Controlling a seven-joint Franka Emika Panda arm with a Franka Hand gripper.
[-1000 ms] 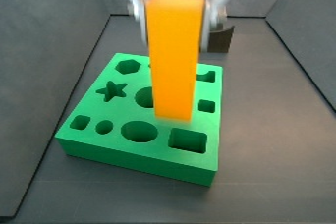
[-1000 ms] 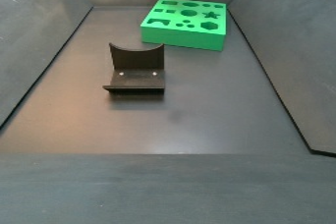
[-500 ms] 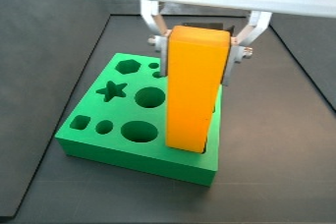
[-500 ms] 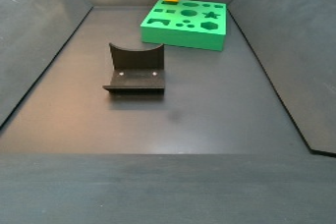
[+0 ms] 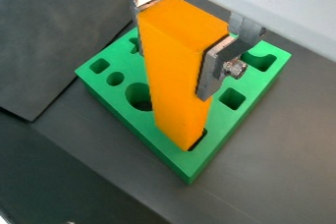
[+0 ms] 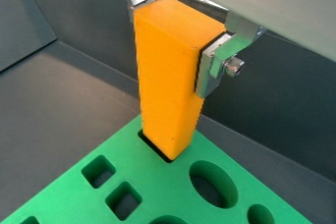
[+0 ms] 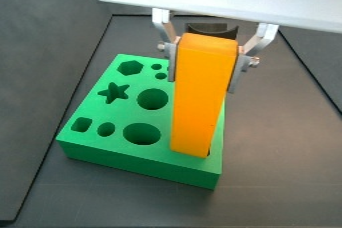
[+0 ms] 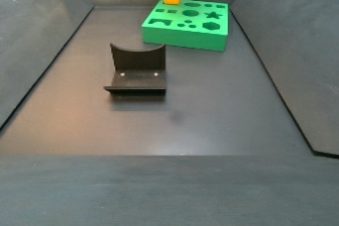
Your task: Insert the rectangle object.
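Rectangle object upright in the green board's corner hole

The gripper (image 6: 178,31) clamps the top of the rectangle object (image 6: 168,81) – silver fingers (image 6: 219,59) pressed on opposite faces – while its lower end sits in a rectangular hole of the green board (image 7: 114,122); the fixture (image 8: 137,69) stands well apart.

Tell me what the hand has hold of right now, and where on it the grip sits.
The hand is shut on the rectangle object, gripping its upper end, one finger on each of two opposite sides. Its lower end sits in a hole of the green board.
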